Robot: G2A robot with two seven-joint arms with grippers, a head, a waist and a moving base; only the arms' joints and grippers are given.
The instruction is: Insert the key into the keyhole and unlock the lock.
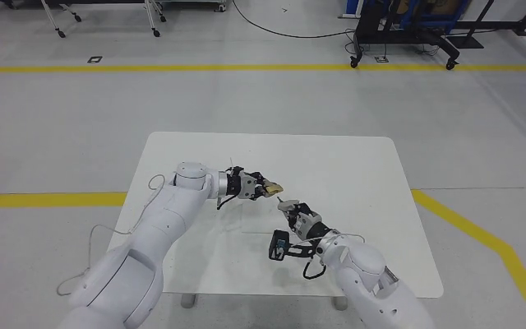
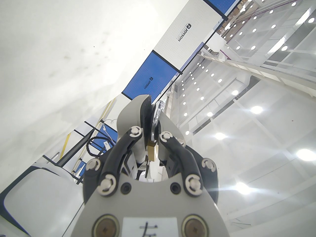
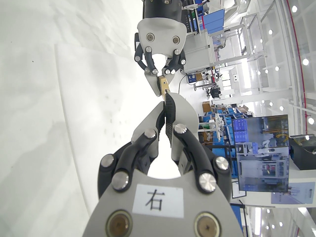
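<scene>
- The right gripper (image 3: 166,99) had its black ribbed pads (image 3: 169,114) pressed together, with no gap between them. A small metal key (image 3: 166,91) was pinched at their tips, and only a sliver of it showed.
- That sliver was right by the near end of a small brass padlock with a silver shackle (image 3: 163,83); whether the key was in the keyhole at all, or how deep, could not be told.
- The left gripper (image 3: 161,85) faced the right one tip to tip, its fingers clamped on the padlock's flat sides.
- In the left wrist view the left gripper (image 2: 152,104) gripped the padlock (image 2: 151,152), with the shackle standing between the fingertips.
- From above, the left gripper held the padlock (image 1: 274,189) and the right one the key off the surface, over the middle of the white rectangular table (image 1: 353,164).
</scene>
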